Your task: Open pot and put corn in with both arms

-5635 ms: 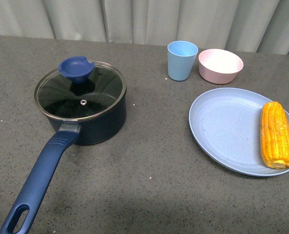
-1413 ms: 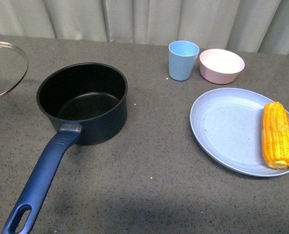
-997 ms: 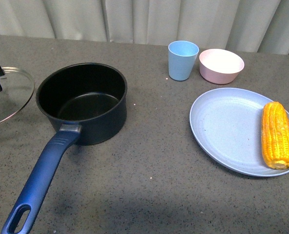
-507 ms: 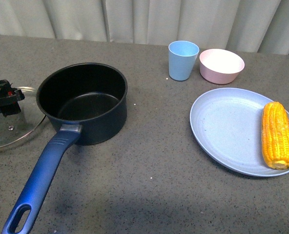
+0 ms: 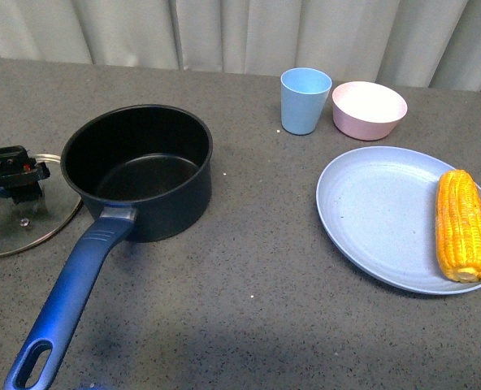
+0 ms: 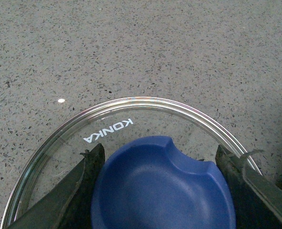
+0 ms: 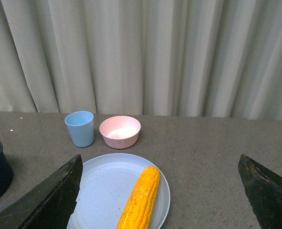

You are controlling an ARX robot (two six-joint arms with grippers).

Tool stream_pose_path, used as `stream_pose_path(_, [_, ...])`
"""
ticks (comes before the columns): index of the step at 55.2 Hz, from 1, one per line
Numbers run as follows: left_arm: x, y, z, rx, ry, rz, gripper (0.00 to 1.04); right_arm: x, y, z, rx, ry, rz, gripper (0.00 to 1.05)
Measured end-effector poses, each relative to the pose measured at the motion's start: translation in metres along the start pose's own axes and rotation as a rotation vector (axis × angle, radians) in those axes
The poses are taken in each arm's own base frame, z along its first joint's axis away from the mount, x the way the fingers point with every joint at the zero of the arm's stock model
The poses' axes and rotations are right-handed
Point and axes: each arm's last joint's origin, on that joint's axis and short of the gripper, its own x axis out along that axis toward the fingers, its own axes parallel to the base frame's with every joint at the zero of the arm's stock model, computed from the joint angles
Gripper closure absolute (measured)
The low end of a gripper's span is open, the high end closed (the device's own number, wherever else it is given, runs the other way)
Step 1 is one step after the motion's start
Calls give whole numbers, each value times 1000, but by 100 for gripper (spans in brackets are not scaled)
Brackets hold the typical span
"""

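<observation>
1. Seconds ago the glass lid [image 5: 19,226] sat on the pot [image 5: 136,171]. Now it is off, lower than half a second ago, and flat just left of the pot by its wall. I cannot tell whether it rests fully on the table [image 5: 249,284].
2. My left claw [image 5: 11,175] has come down with the lid, and its fingers [image 6: 86,164] pinch the blue knob [image 6: 162,195] from both sides.
3. My right claw [image 7: 159,160] hangs spread wide with nothing between its fingers, well above the table, as before.
4. The pot stands uncovered. Its black inside is bare, and its long handle [image 5: 66,305] points toward me.
5. The corn [image 5: 463,225] has not moved. It lies alone on the right part of the pale blue plate [image 5: 370,211], well apart from the pot.
6. Behind the plate the blue cup [image 5: 305,100] and the pink bowl [image 5: 369,110] stand side by side. The bowl is empty, but I cannot see down into the cup.
</observation>
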Motion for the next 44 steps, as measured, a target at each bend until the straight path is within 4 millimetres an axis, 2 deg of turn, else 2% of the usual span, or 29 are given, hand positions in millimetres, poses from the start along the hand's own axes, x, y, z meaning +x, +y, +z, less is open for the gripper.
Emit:
stream_pose_path(3, [0,0,0,0,0,-1,42,0,0,0,0,0,0,9])
stream_pose_path(10, [-2,0,1,1,3,-1,21,0,0,0,0,0,0,9])
stream_pose_path(11, [-4,0,3,0,0,0,15,0,0,0,0,0,0,9])
stream_pose_path(12, [-16,0,22,-5,-39,10,6,0,0,0,0,0,0,9])
stream_pose_path(22, [-53,-1,57,-46,-107,33,6,0,0,0,0,0,0,9])
stream_pose_path(33, [-104,-10,68,-35,-141,41,6,0,0,0,0,0,0,9])
stream_pose_path(37, [-122,-15,66,9,-230,-79,20,0,0,0,0,0,0,9])
stream_pose_path(40, [-143,-19,66,38,-341,-148,32,0,0,0,0,0,-1,9])
stream_pose_path(44, [-161,-21,69,60,-398,-179,48,0,0,0,0,0,0,9])
